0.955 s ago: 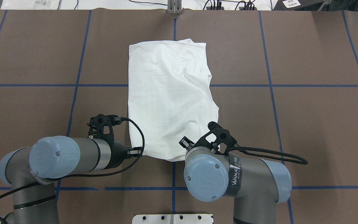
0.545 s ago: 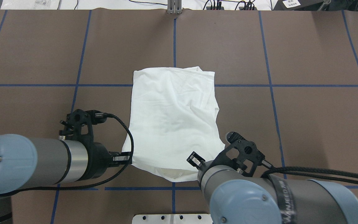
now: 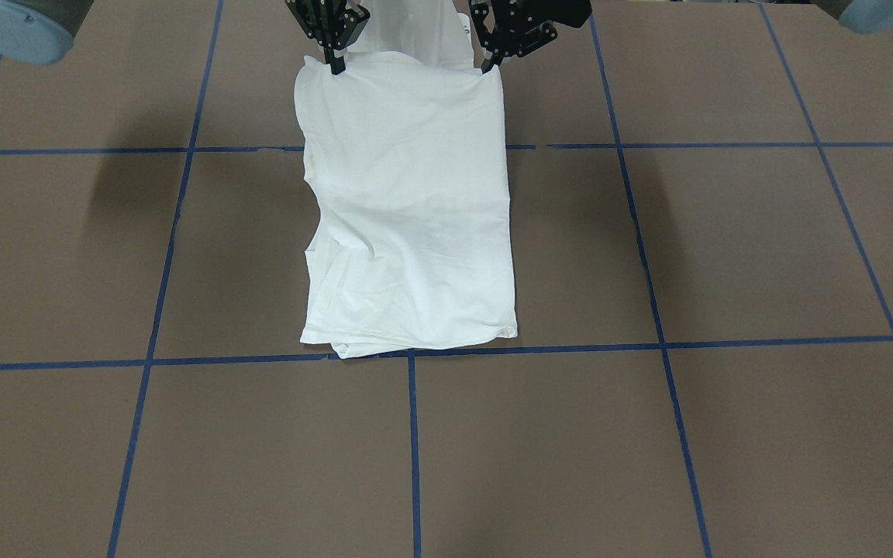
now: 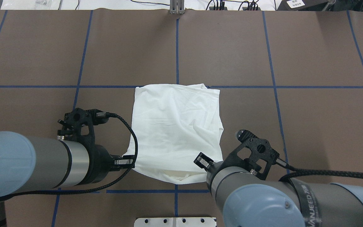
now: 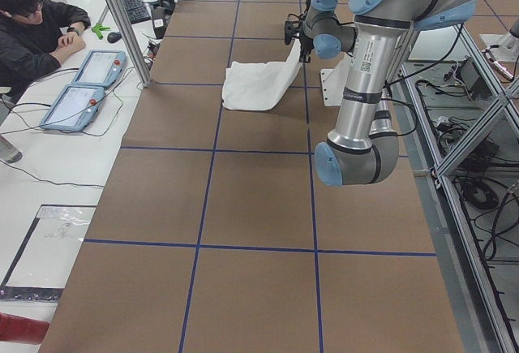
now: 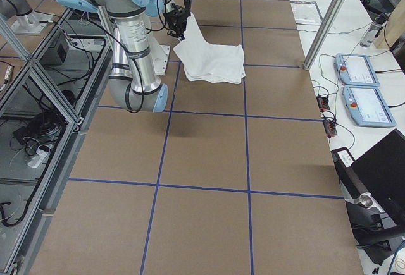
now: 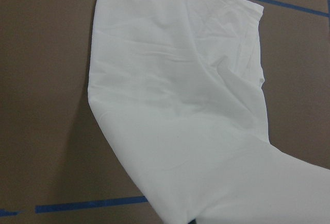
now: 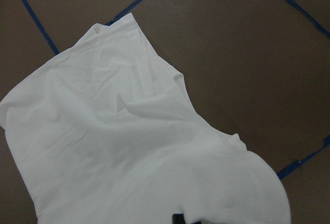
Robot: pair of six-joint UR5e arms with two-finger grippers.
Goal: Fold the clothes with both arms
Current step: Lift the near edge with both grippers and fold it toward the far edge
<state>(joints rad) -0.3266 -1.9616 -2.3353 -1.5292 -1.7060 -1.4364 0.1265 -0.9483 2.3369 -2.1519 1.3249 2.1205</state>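
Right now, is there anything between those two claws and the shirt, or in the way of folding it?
Nothing visible. The left gripper and right gripper each pinch a corner of the shirt's raised near edge. No object shows on the shirt's flat far half, where that edge would probably fold over.

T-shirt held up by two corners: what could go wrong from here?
1. The left tool and right tool pinch only the corner tips of the T-shirt; a corner might slip out.
2. The lifted edge sags between them in the overhead view, so the fold may land crooked.
3. Layers at the end lying on the table are uneven and could bunch if dragged.
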